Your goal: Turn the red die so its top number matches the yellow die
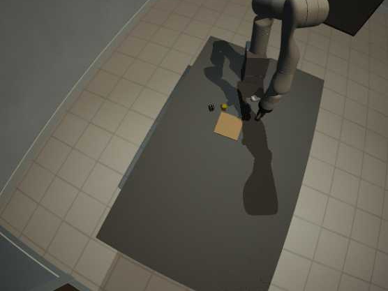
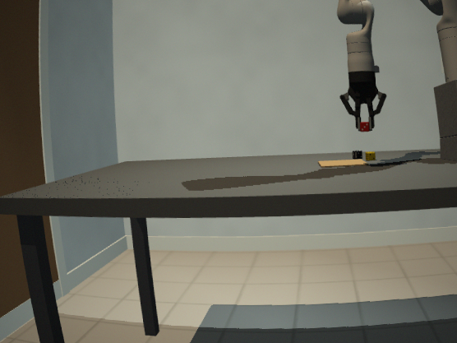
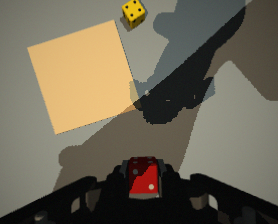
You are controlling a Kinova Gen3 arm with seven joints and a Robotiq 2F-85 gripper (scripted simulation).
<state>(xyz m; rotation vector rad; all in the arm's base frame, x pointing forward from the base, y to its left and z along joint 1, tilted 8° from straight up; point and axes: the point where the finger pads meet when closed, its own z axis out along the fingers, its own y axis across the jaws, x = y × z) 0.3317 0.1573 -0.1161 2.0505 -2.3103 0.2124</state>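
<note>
My gripper (image 2: pixel 364 127) is shut on the red die (image 2: pixel 364 127) and holds it well above the table, off to the side of the mat. The die also shows between the fingers in the wrist view (image 3: pixel 144 177). The tan mat (image 1: pixel 229 125) lies flat on the dark table; it also shows in the wrist view (image 3: pixel 82 75) and in the side view (image 2: pixel 342 163). The yellow die (image 3: pixel 134 12) sits on the table just beyond the mat's corner, with four pips on top; it also shows from above (image 1: pixel 224 106) and from the side (image 2: pixel 370 155). In the overhead view the gripper (image 1: pixel 258 116) hangs beside the mat's right corner.
A black die (image 1: pixel 211 107) sits on the table left of the yellow one; it also shows in the side view (image 2: pixel 357 155). The arm's base block (image 1: pixel 255 71) stands on the table behind the dice. The arm casts a long shadow across the table.
</note>
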